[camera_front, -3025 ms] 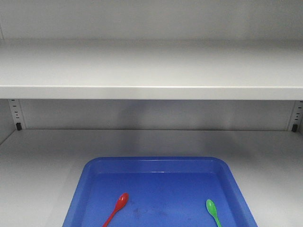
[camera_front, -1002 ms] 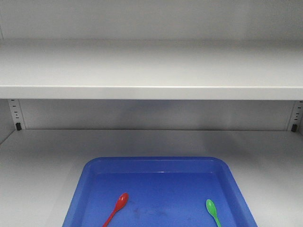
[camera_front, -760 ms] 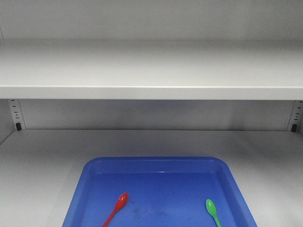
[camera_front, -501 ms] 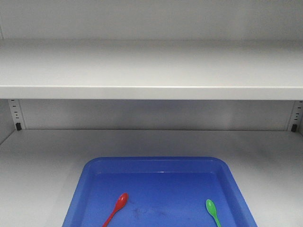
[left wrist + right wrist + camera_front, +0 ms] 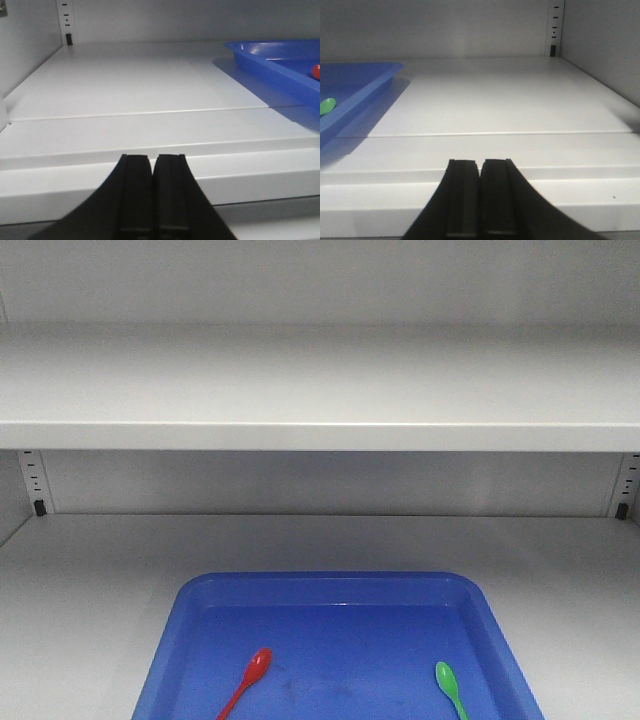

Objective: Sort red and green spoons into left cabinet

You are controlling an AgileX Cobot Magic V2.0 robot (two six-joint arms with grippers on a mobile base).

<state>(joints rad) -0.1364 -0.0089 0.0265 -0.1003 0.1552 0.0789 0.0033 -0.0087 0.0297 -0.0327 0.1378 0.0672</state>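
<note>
The left end effector [image 5: 151, 165], two black ribbed fingers pressed together with nothing between them, sits at the front lip of the pale grey metal cabinet [image 5: 125, 95], just above the edge of its flat shelf board. The right end effector [image 5: 480, 170] is clenched the same way, black pads touching and gripping nothing, at the same front lip further along.

Ahead and to the right of the left end effector lies a bright blue plastic tray with a raised rounded rim [image 5: 270, 55], and inside it only a small patch of the bright red slim plastic spoon [image 5: 316, 71] shows at the frame edge. Ahead and to the left of the right end effector the same tray appears, with just the oval bowl of the bright green slim plastic spoon [image 5: 327, 105] peeking over its rim.

The front-facing view shows what the wrist views cut off: the tray [image 5: 330, 585] resting on the lower shelf board, the red spoon [image 5: 252, 674] lying on the tray floor with its bowl farther back and its thin handle running toward the near left, and the green spoon [image 5: 447, 682] well apart from it, handle pointing toward the near edge. That view shows neither end effector. Both spoons lie between the two end effectors, well apart from each.
</note>
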